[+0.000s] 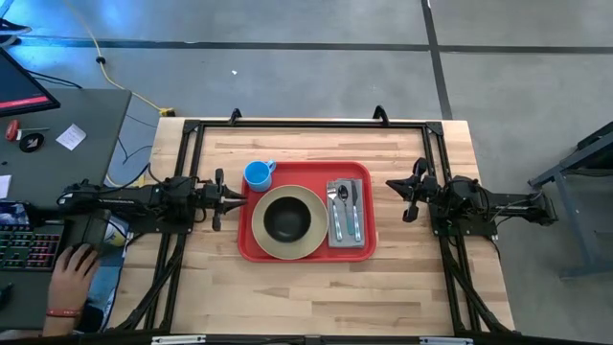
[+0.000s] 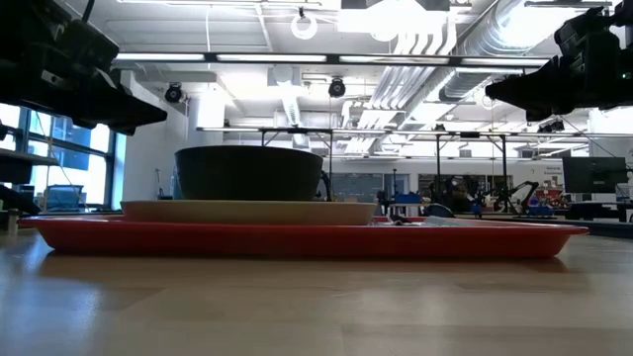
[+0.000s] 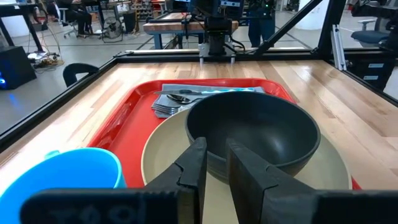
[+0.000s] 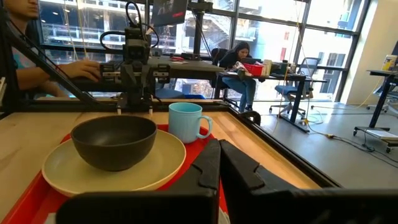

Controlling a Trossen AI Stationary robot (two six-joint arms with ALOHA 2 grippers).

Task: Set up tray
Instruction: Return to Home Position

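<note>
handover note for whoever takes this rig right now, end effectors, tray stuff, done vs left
Left end effector: slightly open, empty, beside the tray's left edge.
Right end effector: shut, empty, right of the tray.
Large red rectangular plastic tray: mid-table. It holds a cream round plate with a dark bowl on it, a blue mug in the far-left corner, and a grey napkin with cutlery on the right.
Done: the tray looks fully set.
Left: apparently nothing; both arms are clear.

Two dark jointed arms, angular black tool fingers (image 3: 245,177)
</note>
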